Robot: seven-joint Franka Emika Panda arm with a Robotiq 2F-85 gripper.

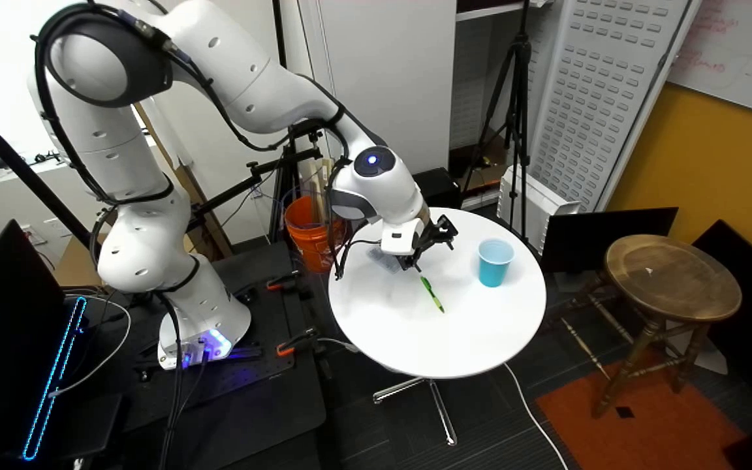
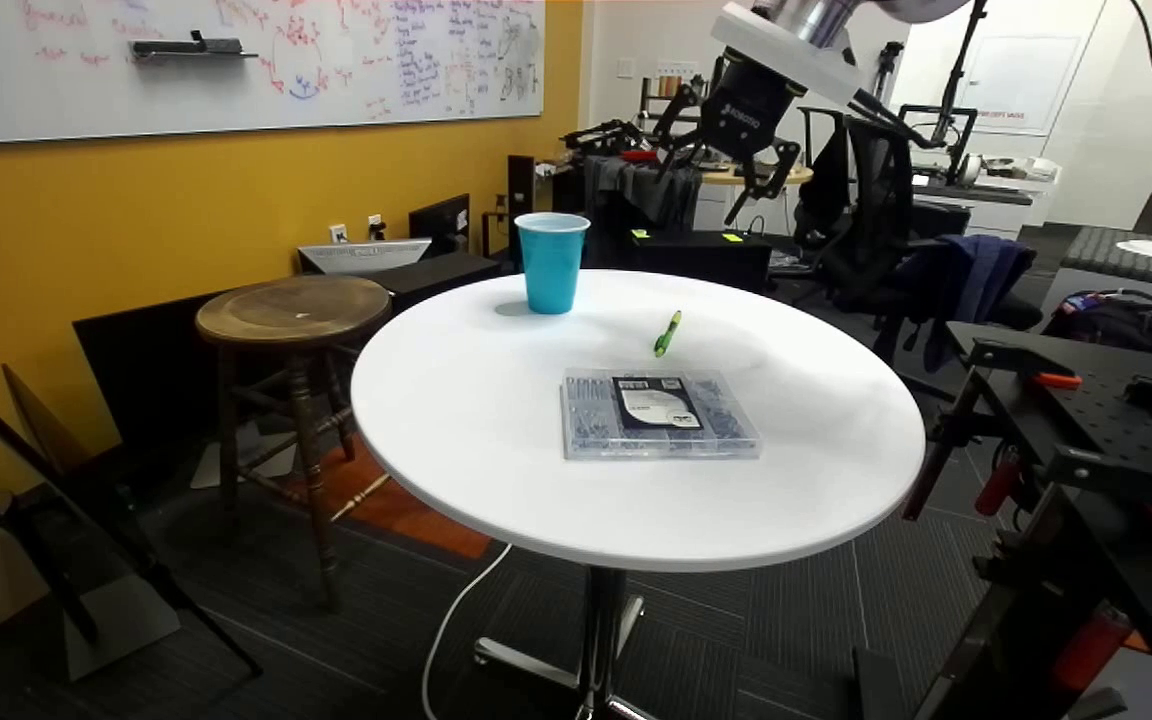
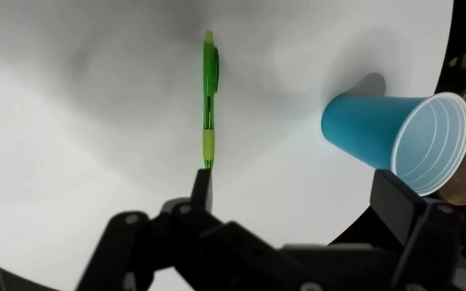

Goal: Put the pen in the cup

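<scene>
The green pen (image 1: 433,294) lies flat on the round white table (image 1: 389,333); it also shows in an exterior view (image 2: 668,334) and in the wrist view (image 3: 208,85). The blue cup (image 1: 493,269) stands upright on the table, its mouth up; it is also in an exterior view (image 2: 551,268) and at the right of the wrist view (image 3: 362,127). My gripper (image 2: 699,190) is open and empty, well above the table. In the wrist view, the left fingertip of the gripper (image 3: 291,178) covers the pen's tip, and the right one overlaps the cup's lower edge. Neither is touched.
A clear plastic case (image 2: 671,440) of small parts lies on the table, partly behind the arm in an exterior view (image 1: 386,259). A wooden stool (image 1: 673,277) stands beyond the table. An orange bucket (image 1: 314,238) and a black tripod (image 1: 516,124) stand near the table.
</scene>
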